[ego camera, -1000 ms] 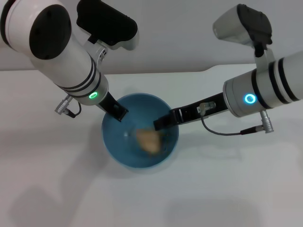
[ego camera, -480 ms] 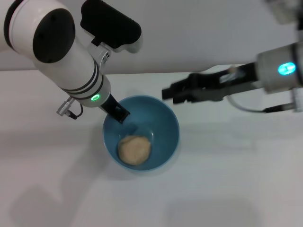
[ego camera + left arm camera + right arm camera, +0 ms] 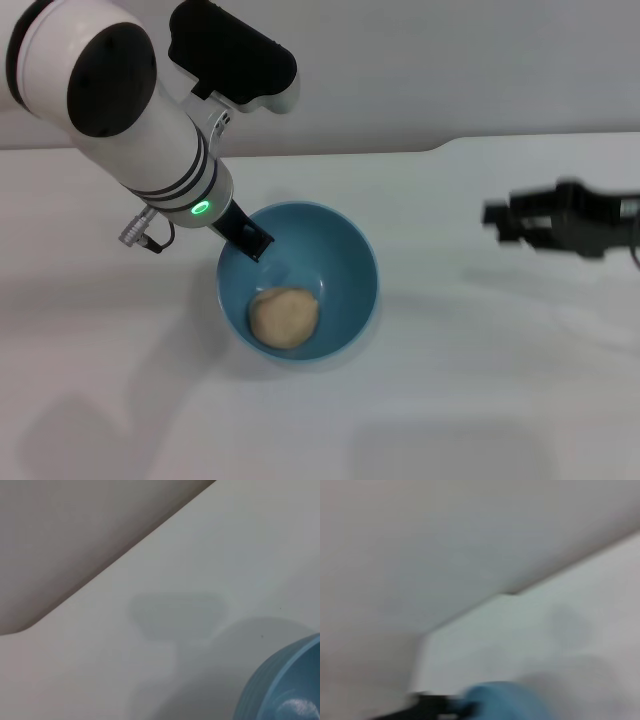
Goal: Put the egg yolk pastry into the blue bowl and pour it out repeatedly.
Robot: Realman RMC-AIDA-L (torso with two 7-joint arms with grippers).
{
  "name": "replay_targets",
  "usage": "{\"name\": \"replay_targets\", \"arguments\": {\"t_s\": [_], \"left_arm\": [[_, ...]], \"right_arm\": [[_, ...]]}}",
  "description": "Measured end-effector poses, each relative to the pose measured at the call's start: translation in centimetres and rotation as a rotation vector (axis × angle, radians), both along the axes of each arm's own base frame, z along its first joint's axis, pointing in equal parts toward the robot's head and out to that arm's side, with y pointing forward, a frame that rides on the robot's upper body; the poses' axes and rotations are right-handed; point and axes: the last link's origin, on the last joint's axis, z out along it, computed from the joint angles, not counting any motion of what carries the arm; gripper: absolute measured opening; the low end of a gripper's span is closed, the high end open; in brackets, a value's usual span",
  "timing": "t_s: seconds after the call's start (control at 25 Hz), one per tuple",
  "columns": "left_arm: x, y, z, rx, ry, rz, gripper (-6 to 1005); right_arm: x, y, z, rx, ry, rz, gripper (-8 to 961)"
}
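Egg yolk pastry (image 3: 284, 317): small rounded lump, pale tan, matte w/ faint creases; lies loose on the floor of the blue bowl, slightly toward the near-left side, nothing touching it.
Blue bowl (image 3: 352, 262): round, deep, smooth glossy blue inside & out; upright on the tabletop, centre of head view. Left wrist view shows a bit of its outer wall (image 3: 280, 680) w/ fine horizontal ridging.
Left tool (image 3: 252, 240): black tip at the bowl's far-left rim, reaching just over the edge; looks clamped on the blue bowl's rim. Arm above it white, rounded, black bands, green ring light.
Right tool (image 3: 508, 220): dark, blurred, over the tabletop at the right, well apart from the bowl; carrying nothing, can't tell whether its fingers are spread or closed.
Tabletop (image 3: 450, 400): plain white, smooth, matte; soft shadows of the arms on it. Pale wall behind.
Right wrist view: too blurred for detail; blue blob of the bowl (image 3: 502, 700) at low edge.
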Motion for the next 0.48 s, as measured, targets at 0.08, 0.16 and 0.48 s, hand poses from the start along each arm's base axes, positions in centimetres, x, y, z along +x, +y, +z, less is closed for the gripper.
{"name": "replay_targets", "arguments": {"t_s": [0.08, 0.16, 0.48], "left_arm": [[0.0, 0.0, 0.0, 0.002, -0.002, 0.001, 1], [0.0, 0.0, 0.0, 0.004, -0.004, 0.002, 1], [0.0, 0.1, -0.1, 0.015, -0.015, 0.005, 2]], "right_arm": [[2.7, 0.3, -0.9, 0.009, -0.184, -0.113, 336], [3.4, 0.5, -1.1, 0.023, -0.242, -0.144, 336], [3.4, 3.6, -2.5, 0.178, -0.639, -0.122, 336]]}}
